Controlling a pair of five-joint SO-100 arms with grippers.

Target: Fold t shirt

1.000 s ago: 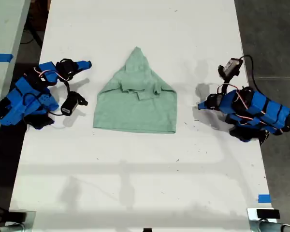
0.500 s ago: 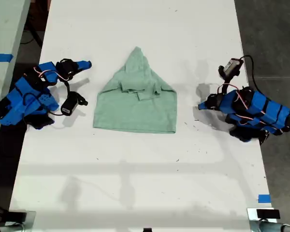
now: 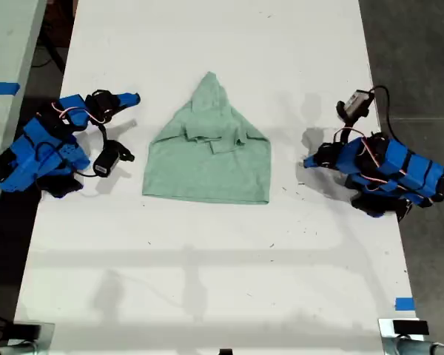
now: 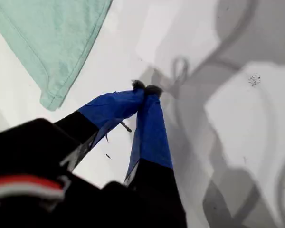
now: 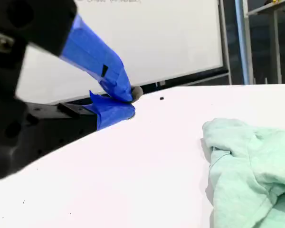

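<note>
On the exterior view's left, my second gripper (image 3: 132, 97) is resting low over the white table (image 3: 207, 281), its jaws pressed together on nothing and pointing toward the cloth. In the middle, the t shirt (image 3: 207, 159) is lying flat on the table, pale mint green and plain. Its straight hem is running along the near edge, its sides are drawn in to a narrow peak at the far end, and small folds are bunching across the upper part. On the exterior view's right, my first gripper (image 3: 308, 163) is sitting clenched and empty, apart from the shirt's edge.

Compared with a second ago, the shirt is lying just as it did, and both arms are staying almost exactly in place.

The first wrist view is showing a stitched hem corner (image 4: 52, 42) close to the meeting tips (image 4: 145, 88). The second wrist view is showing the touching tips (image 5: 129, 100), the rumpled, raised folds (image 5: 247, 166) side-on, and a whiteboard (image 5: 156, 38) beyond the table.
</note>
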